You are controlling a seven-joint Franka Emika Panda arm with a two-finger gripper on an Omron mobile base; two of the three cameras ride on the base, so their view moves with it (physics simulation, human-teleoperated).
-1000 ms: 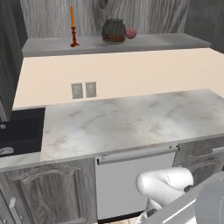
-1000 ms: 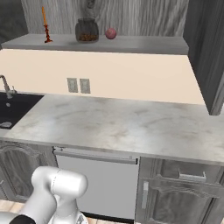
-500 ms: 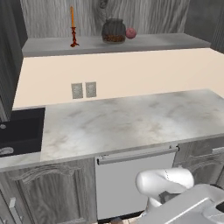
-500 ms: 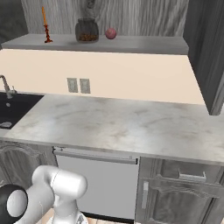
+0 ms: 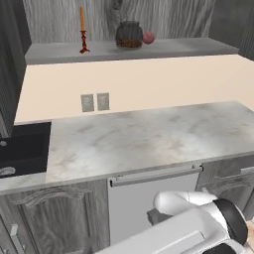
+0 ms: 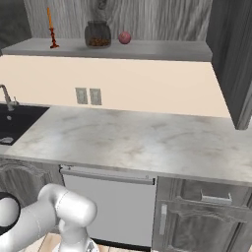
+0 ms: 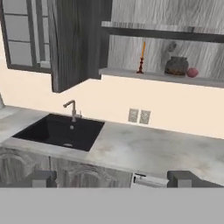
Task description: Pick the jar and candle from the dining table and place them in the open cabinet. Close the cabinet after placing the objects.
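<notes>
The orange candle (image 5: 82, 30) (image 6: 50, 29) (image 7: 141, 57) stands upright in its dark red holder on the grey shelf (image 5: 188, 47) (image 6: 167, 47) (image 7: 127, 73) of the open wall cabinet. The glass jar (image 5: 129, 35) (image 6: 97, 34) (image 7: 176, 66) stands to its right on the same shelf, apart from it. My gripper (image 7: 113, 178) is open and empty, raised in front of the counter and roughly level with the shelf. One cabinet door (image 7: 72, 43) stands swung out at the left, another (image 6: 236, 59) at the right. The dining table is out of view.
A small red ball (image 5: 148, 37) (image 6: 124, 38) (image 7: 192, 72) sits just right of the jar. Below the shelf runs a marble counter (image 5: 149, 139) with a black sink (image 7: 61, 130) and faucet (image 7: 71, 108) at left, wall outlets (image 5: 95, 102) behind, and a dishwasher front (image 6: 108, 206) underneath.
The arm's low links have shifted slightly at the bottom of both base views. Candle, jar and ball stay where they were on the shelf.
</notes>
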